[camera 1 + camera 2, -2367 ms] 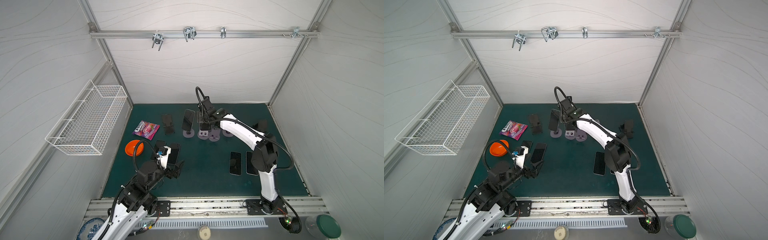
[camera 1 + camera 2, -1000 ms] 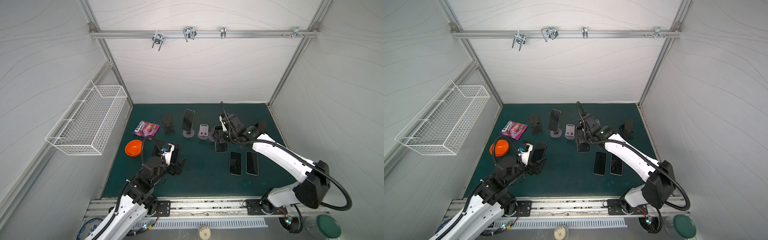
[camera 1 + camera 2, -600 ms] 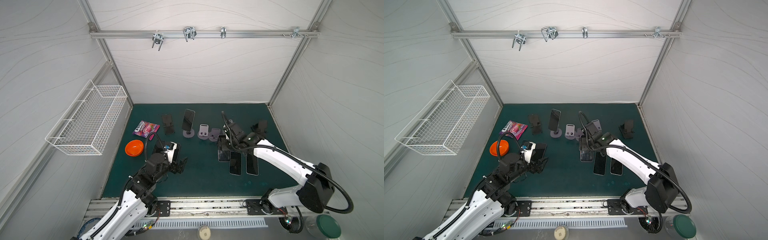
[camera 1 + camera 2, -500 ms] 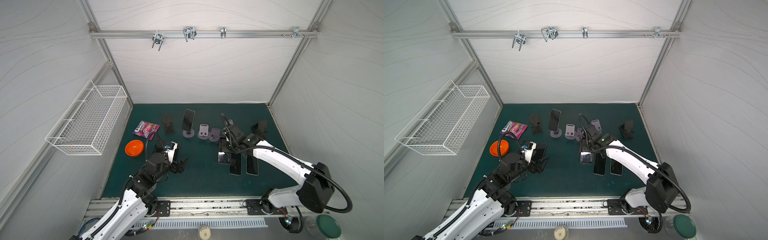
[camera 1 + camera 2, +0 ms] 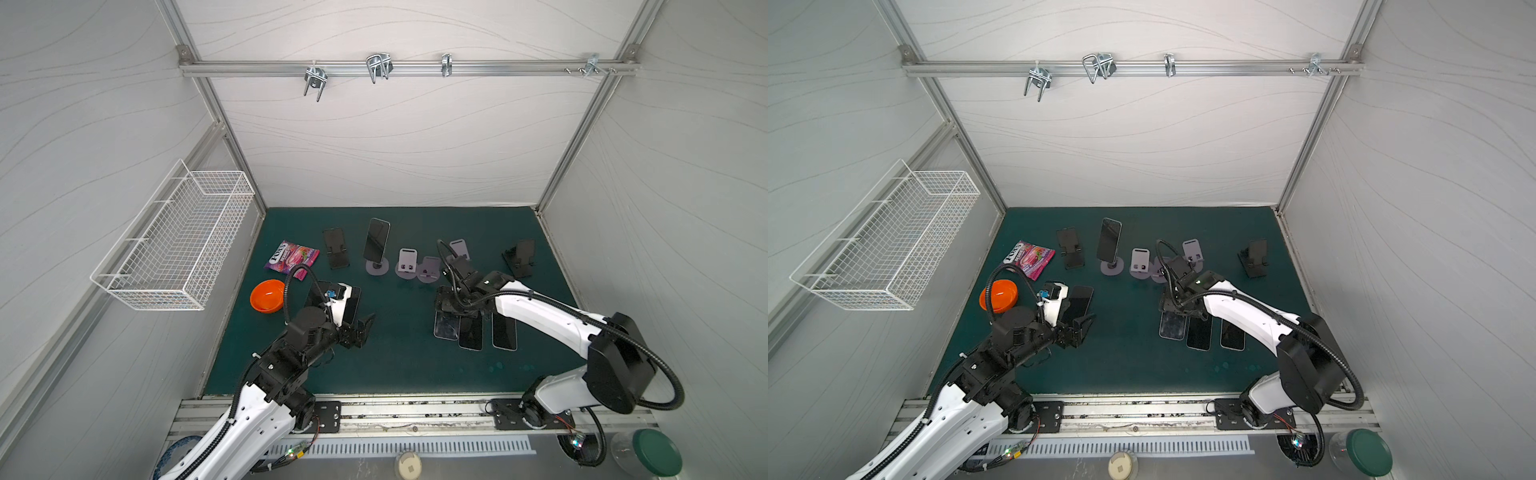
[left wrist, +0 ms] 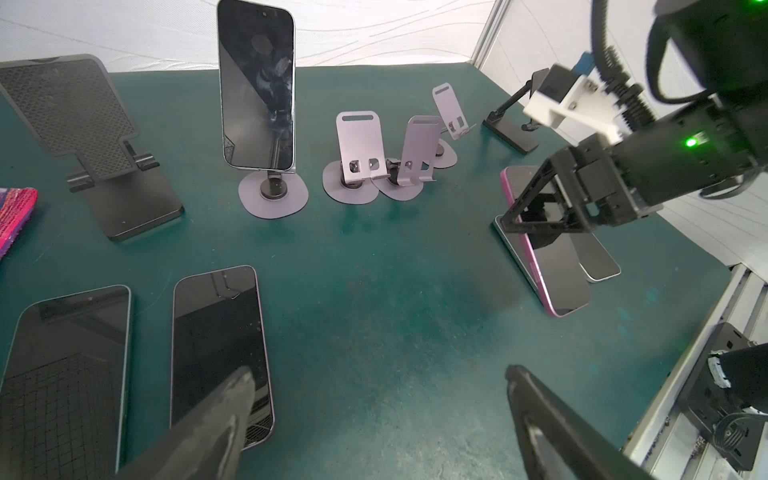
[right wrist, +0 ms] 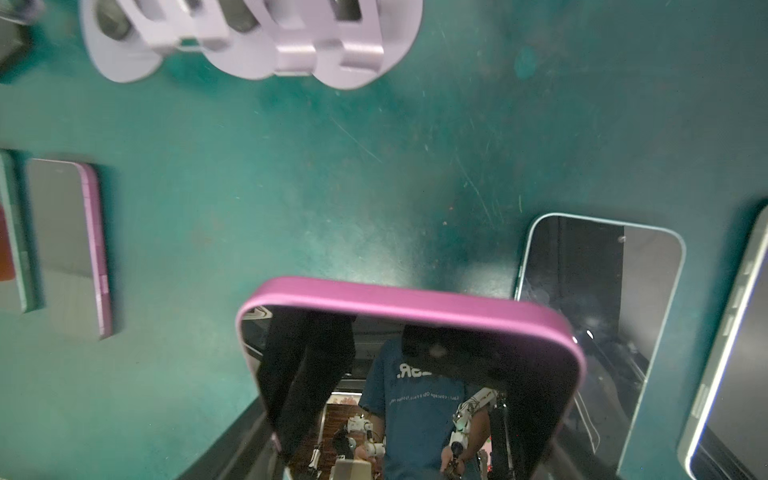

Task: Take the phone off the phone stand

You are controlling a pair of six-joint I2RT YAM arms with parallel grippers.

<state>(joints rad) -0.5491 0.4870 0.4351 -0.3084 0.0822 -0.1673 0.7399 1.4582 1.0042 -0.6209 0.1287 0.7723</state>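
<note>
1 phone [image 5: 376, 241] is left on its stand [image 5: 377, 267]. Right pincer [image 6: 536, 216] clamps the pink phone [image 6: 557, 270] low over the tabletop [image 5: 407, 365]; left pincer [image 5: 360, 332] gapes empty.

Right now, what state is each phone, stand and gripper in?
Pink phone, gripped, off any stand.
Right gripper, shut on pink phone.
Left gripper, open, empty.
Dark phone, upright on lilac stand.
Other lilac stands, empty.
Black stands, empty.
Other phones, flat on mat.
</note>
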